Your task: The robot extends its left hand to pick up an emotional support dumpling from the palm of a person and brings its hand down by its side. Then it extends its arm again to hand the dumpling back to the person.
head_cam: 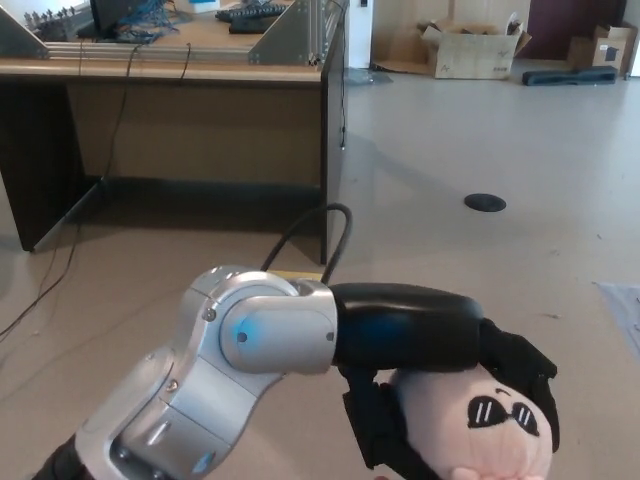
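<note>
Right now the left hand (450,380) is clamped around the dumpling (480,425), a pale pink plush with a small face wearing black sunglasses. The black back of the hand lies across the top of the toy, one thick finger (535,385) curls down over its far right side, and the thumb (380,430) presses in from the near left, so the plush sits squeezed beneath and between them. The face on the dumpling looks up toward the camera, just below the hand's knuckles, and the bottom of the toy runs out of the frame.

Behind the hand, the silver wrist joint (265,335) glows with a blue light, and the silver forearm (160,420) slopes down from it toward the lower left corner. A black cable (320,235) loops up from the wrist, arching above the hand.

Well beyond the hand, up and to the left, stands a wooden desk (190,110) with a metal frame and wires on top. Farther off to the upper right sit cardboard boxes (470,50) on the pale floor (480,140), and a dark round floor plate (485,203) lies above the hand, well apart from it. The right hand does not show.
</note>
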Robot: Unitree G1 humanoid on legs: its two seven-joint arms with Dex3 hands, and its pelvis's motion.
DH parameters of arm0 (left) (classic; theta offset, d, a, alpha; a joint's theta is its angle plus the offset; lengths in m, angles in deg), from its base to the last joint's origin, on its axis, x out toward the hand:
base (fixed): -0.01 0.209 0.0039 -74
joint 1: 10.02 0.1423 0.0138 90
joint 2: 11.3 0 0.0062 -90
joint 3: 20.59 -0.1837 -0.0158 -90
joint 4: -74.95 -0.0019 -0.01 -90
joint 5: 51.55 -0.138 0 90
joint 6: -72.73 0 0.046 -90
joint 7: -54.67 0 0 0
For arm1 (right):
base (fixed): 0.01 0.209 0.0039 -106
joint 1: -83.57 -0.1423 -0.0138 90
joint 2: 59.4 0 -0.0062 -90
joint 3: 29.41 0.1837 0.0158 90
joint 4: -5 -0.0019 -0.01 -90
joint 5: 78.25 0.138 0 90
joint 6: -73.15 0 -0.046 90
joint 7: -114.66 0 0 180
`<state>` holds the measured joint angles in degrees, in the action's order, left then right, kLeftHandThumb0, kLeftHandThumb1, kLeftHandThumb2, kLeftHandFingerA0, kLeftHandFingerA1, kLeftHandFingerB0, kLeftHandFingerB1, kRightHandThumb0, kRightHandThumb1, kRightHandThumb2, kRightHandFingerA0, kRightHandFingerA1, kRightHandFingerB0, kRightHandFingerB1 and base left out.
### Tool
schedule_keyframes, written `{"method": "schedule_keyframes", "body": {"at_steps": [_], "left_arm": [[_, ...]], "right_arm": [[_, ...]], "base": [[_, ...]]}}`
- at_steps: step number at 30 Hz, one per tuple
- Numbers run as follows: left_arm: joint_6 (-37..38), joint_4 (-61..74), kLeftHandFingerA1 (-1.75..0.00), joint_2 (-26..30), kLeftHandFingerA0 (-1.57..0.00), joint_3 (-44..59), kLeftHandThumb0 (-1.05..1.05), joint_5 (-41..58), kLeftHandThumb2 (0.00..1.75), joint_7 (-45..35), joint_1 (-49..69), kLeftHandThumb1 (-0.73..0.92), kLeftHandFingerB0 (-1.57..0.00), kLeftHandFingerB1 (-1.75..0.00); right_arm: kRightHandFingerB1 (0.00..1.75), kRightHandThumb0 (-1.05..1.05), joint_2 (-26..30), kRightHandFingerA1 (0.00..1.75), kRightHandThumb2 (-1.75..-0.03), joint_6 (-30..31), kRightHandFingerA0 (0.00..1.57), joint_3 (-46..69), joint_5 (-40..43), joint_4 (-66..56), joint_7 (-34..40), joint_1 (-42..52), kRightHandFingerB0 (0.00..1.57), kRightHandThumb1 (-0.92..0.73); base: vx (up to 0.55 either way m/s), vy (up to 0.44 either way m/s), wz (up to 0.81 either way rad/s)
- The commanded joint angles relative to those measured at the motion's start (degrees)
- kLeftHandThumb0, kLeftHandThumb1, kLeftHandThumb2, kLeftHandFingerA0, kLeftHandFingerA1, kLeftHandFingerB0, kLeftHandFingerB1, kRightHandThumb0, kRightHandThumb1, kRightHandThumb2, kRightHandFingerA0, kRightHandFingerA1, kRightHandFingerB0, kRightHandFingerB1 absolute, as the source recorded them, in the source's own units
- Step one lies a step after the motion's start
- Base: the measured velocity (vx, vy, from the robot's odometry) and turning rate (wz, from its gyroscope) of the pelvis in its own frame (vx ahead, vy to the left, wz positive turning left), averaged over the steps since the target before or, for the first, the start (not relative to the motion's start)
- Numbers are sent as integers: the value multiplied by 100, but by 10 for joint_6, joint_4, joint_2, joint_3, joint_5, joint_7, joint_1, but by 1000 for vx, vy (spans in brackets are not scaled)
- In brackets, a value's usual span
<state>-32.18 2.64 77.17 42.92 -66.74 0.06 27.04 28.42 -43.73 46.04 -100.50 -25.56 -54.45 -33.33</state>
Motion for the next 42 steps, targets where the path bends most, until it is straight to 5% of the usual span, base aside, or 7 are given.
{"method": "schedule_keyframes", "body": {"at_steps": [1,4,11,13,15,33,42], "left_arm": [[-24,6,-125,0,-79,5,-19,9,67,15,20,75,-82,-82],[-34,13,-149,-10,-73,13,-18,10,69,35,40,73,-81,-97],[-6,18,-139,-23,-78,43,-16,33,73,70,81,70,-84,-91],[7,19,-140,-34,-79,63,-15,48,75,89,97,67,-85,-90],[11,21,-150,-48,-78,107,-14,75,78,110,104,67,-85,-85],[-340,36,-133,-90,-87,576,-19,446,60,212,8,70,-95,-67],[-426,1,-138,-61,-78,779,-18,585,68,171,202,84,-88,-70]], "right_arm": [[37,-46,14,42,-62,-37,49,-6,-9,17,-3,-9,52,-71],[40,-46,19,47,-62,-34,55,-5,-14,9,18,0,55,-73],[40,-46,-3,40,-61,-24,57,22,15,14,17,1,57,-69],[56,-46,-1,59,-95,-24,52,16,-1,16,30,1,50,-58],[48,-27,-13,50,-58,-8,79,35,23,15,15,0,72,-59],[48,-27,-22,58,-58,7,88,48,18,11,12,-4,77,-56],[48,-29,-18,58,-58,-1,87,53,23,5,18,31,78,-56]], "base": [[0,0,0],[0,0,0],[0,0,0],[0,0,0],[0,0,0],[0,0,0],[0,0,0]]}}
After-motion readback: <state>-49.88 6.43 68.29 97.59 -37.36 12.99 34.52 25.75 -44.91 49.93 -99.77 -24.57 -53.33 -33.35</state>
